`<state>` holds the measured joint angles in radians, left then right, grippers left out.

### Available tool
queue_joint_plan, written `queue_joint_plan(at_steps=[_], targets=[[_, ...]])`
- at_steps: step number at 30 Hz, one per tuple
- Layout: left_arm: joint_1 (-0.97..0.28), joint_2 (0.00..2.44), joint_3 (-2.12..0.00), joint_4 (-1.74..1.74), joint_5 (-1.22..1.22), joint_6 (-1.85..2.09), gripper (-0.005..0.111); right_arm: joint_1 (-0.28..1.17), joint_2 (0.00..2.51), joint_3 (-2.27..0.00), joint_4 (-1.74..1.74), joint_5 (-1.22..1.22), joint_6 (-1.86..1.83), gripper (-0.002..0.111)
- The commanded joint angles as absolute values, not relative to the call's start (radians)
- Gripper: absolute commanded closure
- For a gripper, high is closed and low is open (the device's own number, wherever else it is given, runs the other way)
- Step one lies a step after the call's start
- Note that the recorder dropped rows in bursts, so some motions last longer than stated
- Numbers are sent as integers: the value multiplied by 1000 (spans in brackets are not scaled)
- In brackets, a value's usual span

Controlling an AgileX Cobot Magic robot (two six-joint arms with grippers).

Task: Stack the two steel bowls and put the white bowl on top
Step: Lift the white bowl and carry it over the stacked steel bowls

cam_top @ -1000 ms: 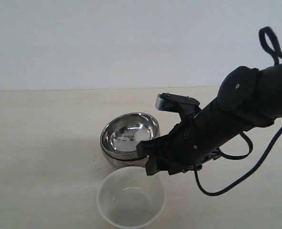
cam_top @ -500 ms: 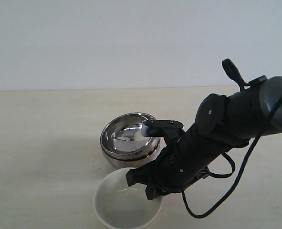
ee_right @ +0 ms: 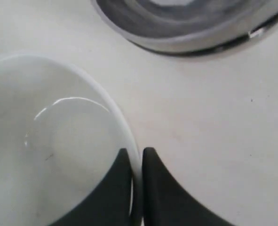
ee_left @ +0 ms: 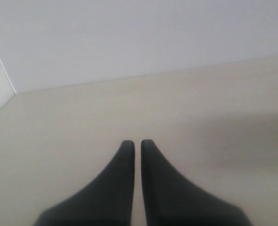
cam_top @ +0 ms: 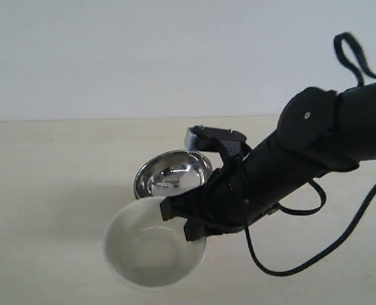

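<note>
My right gripper (cam_top: 178,219) (ee_right: 137,151) is shut on the rim of the white bowl (cam_top: 151,244) (ee_right: 49,146), one finger inside and one outside. The bowl hangs tilted above the table, in front of the steel bowls (cam_top: 174,173) (ee_right: 190,21). Those show as one shiny stack near the table's middle, partly covered by the white bowl and my arm; I cannot tell the two apart. My left gripper (ee_left: 137,142) is shut on nothing over bare table, away from the bowls and outside the exterior view.
The pale table (cam_top: 54,165) reaches back to a white wall (cam_top: 175,51). A black cable (cam_top: 302,254) loops under my right arm.
My right gripper came down onto the white bowl's rim, shut on it, and has lifted it off the table, up and to the left. The steel bowls stayed put.
</note>
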<state>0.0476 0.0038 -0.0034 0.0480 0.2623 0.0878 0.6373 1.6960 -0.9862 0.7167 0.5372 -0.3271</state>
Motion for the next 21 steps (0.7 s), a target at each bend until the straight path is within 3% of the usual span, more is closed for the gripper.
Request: queue_joint_plan(at_steps=[1,7,14,21], targets=[[48,0,0,41,255,78,103,637,1580,-1005,718,520,-312,108],[48,0,0,41,255,78,103,637,1579,-1191,651,595,-212,108],[48,0,0,41,255,78,103,637,1667,-1421,226,756,174,108],[48,0,0,41,255,78,103,624,1751,-1485,184,769,207,108]])
